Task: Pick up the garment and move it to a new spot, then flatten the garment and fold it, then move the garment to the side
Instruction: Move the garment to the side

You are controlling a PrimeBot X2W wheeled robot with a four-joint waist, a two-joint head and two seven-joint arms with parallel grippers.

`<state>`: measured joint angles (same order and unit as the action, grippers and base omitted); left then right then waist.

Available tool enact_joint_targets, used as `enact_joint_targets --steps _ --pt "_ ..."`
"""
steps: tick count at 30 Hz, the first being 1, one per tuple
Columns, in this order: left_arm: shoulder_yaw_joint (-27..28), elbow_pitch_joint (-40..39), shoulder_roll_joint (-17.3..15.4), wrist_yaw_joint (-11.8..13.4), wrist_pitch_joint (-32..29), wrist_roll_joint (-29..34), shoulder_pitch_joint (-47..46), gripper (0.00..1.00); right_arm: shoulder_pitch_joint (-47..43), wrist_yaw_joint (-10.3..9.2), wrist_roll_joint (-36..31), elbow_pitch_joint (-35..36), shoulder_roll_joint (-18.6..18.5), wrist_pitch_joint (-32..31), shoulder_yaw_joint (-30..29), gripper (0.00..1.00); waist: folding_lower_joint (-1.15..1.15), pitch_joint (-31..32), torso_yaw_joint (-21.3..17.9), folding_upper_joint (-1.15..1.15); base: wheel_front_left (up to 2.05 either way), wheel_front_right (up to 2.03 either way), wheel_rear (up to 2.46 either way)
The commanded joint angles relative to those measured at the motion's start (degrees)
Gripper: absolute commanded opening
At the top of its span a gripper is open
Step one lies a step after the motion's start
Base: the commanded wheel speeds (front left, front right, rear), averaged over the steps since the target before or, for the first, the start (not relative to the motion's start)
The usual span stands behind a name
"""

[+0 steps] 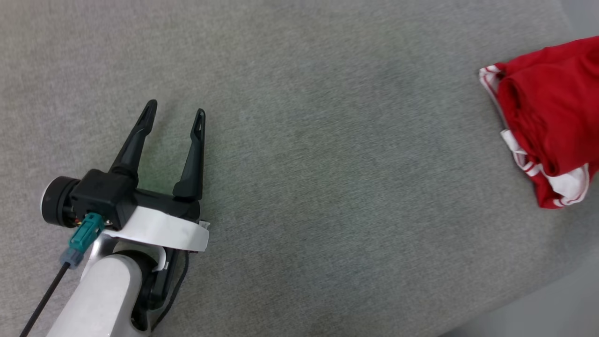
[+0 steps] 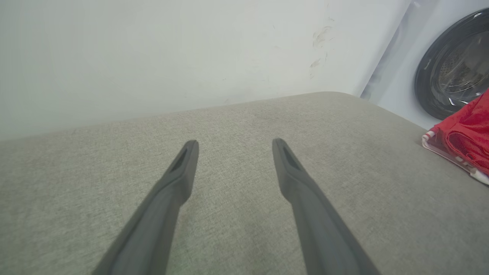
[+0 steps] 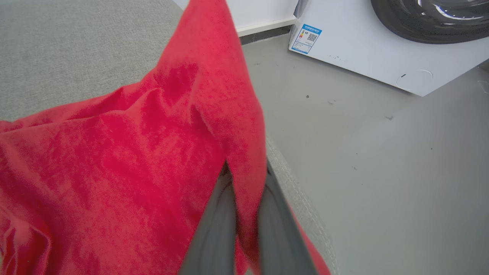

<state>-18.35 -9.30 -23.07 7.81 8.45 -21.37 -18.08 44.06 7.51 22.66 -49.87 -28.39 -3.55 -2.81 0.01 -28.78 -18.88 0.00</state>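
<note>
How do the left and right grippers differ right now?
The left gripper, two long dark fingers, stands wide open; the right gripper is shut. The left holds nothing over the grey fabric surface; the right pinches the soft red jersey garment. Both have dark tapered fingers.

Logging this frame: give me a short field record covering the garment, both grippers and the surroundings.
garment: red, bunched, at the right end of the grey fabric surface, near its edge
left gripper: open, over bare fabric, well apart from the garment
right gripper: shut on a raised fold of the garment
background: white washing machine standing on the floor past the surface's edge
task stage: garment not yet flattened or folded
</note>
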Motion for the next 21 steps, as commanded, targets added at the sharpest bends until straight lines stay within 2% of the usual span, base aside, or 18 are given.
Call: enact_joint_targets --steps 1,2,3,4,5,13,17,21 --pt "-0.2 -0.2 -0.3 -0.1 -0.1 0.2 -0.7 1.00 1.1 -0.04 0.1 -0.9 0.3 0.6 -0.2 0.00 -0.01 -1.5 0.9 0.00 0.00 0.00 0.00" --pt "-0.2 -0.1 -0.3 -0.1 -0.1 0.2 -1.0 1.00 1.5 -0.04 0.4 -2.2 0.6 1.3 -0.6 0.00 -0.01 -1.8 1.1 0.00 0.00 0.00 0.00" --pt "-0.2 -0.1 -0.5 -0.1 -0.2 0.3 -1.2 1.00 2.0 -0.04 0.2 -3.5 0.7 2.0 -0.6 0.33 -0.01 -2.1 1.2 0.00 0.00 0.00 0.00" --pt "-0.2 0.0 -0.4 -0.1 -0.2 0.3 -1.3 1.00 2.3 -0.04 0.1 -4.8 0.7 2.7 -0.8 0.95 -0.01 -2.3 1.4 0.00 0.00 0.00 0.00" --pt "-0.3 0.2 -0.4 -0.2 -0.1 0.2 -1.4 1.00 2.7 -0.04 0.4 -5.9 0.9 3.4 -1.0 1.00 -0.01 -2.3 1.6 0.00 0.00 0.00 0.00" --pt "-0.5 2.6 0.9 0.0 1.8 -1.1 0.3 1.00 4.3 -0.04 0.0 -11.3 -0.4 10.7 -1.6 1.00 -0.01 2.2 2.7 0.00 0.00 0.00 0.00" --pt "-0.5 4.5 2.1 0.3 3.2 -2.1 1.9 1.00 2.2 -0.04 0.1 -10.7 -1.2 13.5 -0.6 1.00 -0.01 6.7 3.6 0.00 0.00 0.00 0.00" --pt "0.0 6.3 3.5 0.8 4.7 -3.5 4.8 1.00 -0.8 -0.04 1.0 -7.4 0.2 15.3 1.3 1.00 -0.01 11.5 4.9 0.00 0.00 0.00 0.00"
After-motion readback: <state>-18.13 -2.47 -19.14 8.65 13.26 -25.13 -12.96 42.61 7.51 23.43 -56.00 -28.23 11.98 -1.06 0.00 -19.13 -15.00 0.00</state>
